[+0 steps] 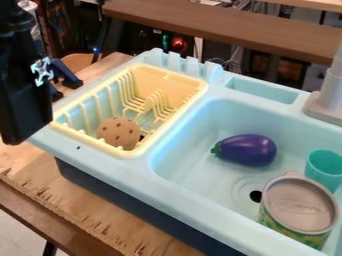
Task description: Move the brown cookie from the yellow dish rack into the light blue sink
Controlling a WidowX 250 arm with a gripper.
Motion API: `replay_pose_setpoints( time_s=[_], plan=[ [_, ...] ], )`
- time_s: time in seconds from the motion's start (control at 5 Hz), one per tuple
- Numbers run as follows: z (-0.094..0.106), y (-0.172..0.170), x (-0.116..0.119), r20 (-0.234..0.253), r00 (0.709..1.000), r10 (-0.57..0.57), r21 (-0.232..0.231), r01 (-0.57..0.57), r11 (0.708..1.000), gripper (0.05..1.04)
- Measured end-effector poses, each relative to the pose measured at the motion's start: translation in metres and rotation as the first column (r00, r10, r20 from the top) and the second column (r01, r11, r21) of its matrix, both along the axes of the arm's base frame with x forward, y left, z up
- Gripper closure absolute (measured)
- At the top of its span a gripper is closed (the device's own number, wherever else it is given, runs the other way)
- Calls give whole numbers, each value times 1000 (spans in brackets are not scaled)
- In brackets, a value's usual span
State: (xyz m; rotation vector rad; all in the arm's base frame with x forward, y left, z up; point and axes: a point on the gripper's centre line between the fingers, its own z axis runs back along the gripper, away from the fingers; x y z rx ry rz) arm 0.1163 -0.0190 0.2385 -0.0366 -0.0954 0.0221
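While the brown spotted ball [119, 132] rests in the near end of the yellow dish rack [175, 119], the gripper [63, 78] is at upper left, near the rack; jaw opening: cannot tell. Right of the rack, the sink [190, 145] holds a purple eggplant [246, 150], a teal cup [325, 169] and a tin can [300, 206].

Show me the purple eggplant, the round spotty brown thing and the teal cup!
Purple eggplant [247, 150], camera view: middle of its body.
Spotty brown thing [118, 132], camera view: its spotted side.
Teal cup [322, 177], camera view: outer wall, below the rim.
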Motion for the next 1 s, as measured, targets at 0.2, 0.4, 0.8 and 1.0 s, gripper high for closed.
replay_pose_setpoints(
  time_s=[0.2, 0.4, 0.8, 1.0],
  plan=[
    [-2, 0, 0, -8, 1000, 0, 0, 0, 1000, 85],
    [-12, 15, 25, -31, 998, 53, 9, -52, 999, 85],
    [-29, 28, 63, 12, 999, 33, 27, -33, 999, 85],
    [-42, 41, 78, 5, 1000, -22, 5, 22, 1000, 85]
  ],
)
